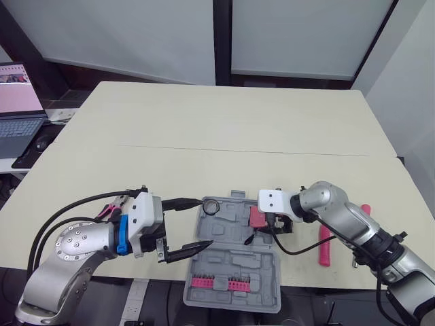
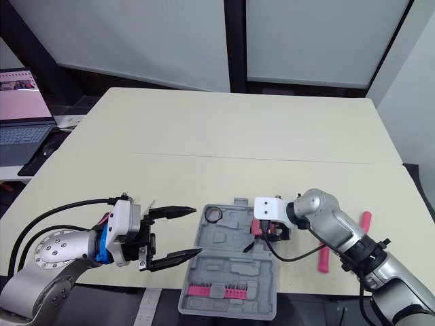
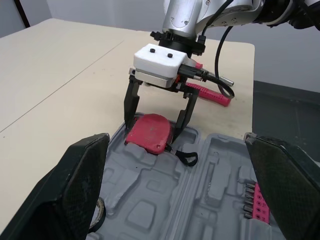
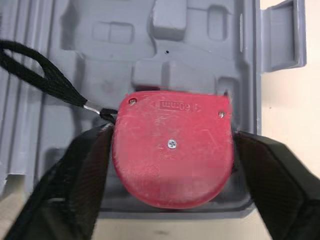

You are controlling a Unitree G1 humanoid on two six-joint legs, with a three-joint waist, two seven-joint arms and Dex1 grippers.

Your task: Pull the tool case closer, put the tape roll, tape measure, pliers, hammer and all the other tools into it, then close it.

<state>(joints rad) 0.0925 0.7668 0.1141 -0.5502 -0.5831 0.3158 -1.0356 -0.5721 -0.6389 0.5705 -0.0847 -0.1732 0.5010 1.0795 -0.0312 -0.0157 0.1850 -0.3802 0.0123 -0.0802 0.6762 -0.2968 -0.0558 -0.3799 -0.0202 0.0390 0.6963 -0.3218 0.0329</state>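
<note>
Tool case (image 1: 234, 266) lies open at the near desk (image 1: 224, 129) edge, a red bit strip (image 1: 216, 283) in its nearest end. The left claw (image 1: 206, 223) hangs at its left rim with fingers spread wide and nothing between them. Farther in, the tape roll (image 1: 210, 205) sits in the case's far left corner, and the right claw (image 3: 152, 129) straddles the red tape measure (image 4: 172, 145) with open fingers low over the far right recess, black strap (image 4: 45, 80) trailing on the grey tray. A red-handled tool (image 1: 325, 246) lies on the desk right of the case; a laptop (image 1: 17, 102) is off the far left.
</note>
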